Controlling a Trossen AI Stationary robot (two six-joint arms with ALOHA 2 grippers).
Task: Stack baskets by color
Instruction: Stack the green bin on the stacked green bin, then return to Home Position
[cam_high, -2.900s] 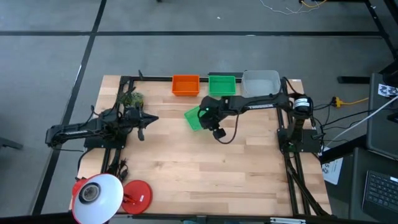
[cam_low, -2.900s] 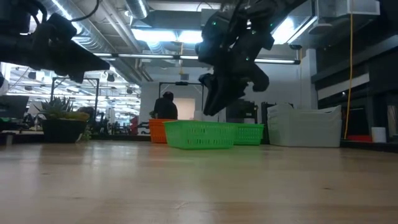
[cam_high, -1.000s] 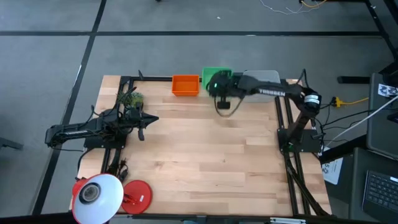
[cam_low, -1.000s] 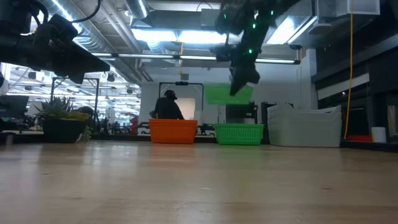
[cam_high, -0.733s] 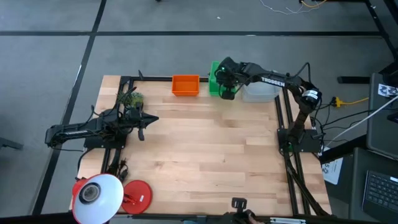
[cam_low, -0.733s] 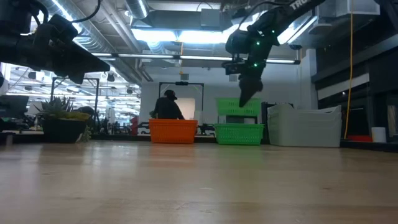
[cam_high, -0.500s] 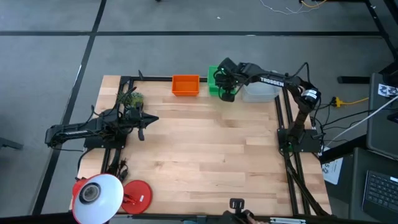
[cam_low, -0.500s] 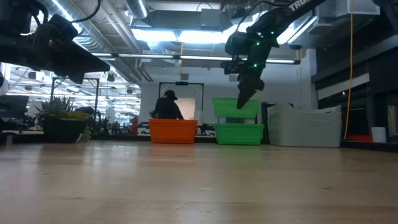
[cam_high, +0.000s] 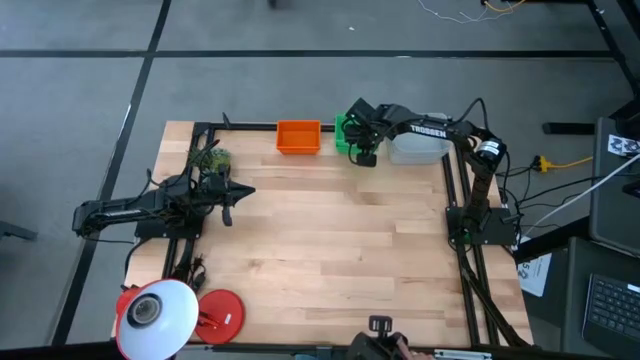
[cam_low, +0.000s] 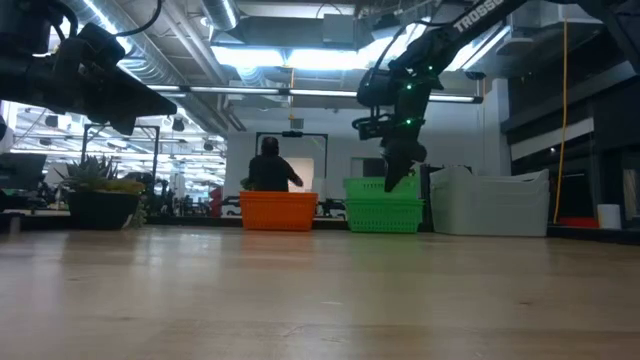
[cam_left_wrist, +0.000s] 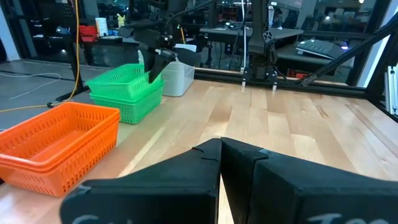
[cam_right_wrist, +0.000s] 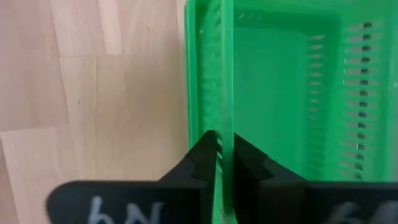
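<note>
A green basket (cam_low: 383, 188) sits nested on another green basket (cam_low: 384, 217) at the counter's (cam_high: 330, 250) far edge, between the orange baskets (cam_high: 298, 137) on its left and the grey-white baskets (cam_high: 420, 148), partly hidden under the right arm. The right claw (cam_right_wrist: 224, 163) straddles the top green basket's near wall, fingers slightly apart either side. The left claw (cam_left_wrist: 221, 155), fingers together, waits over the counter's left side.

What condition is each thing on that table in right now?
Green baskets: stacked, top one slightly askew.
Orange baskets: stacked, untouched.
Grey-white baskets: stacked at table's far edge.
Right gripper: fingers astride top green basket's wall.
Left gripper: shut, empty.
</note>
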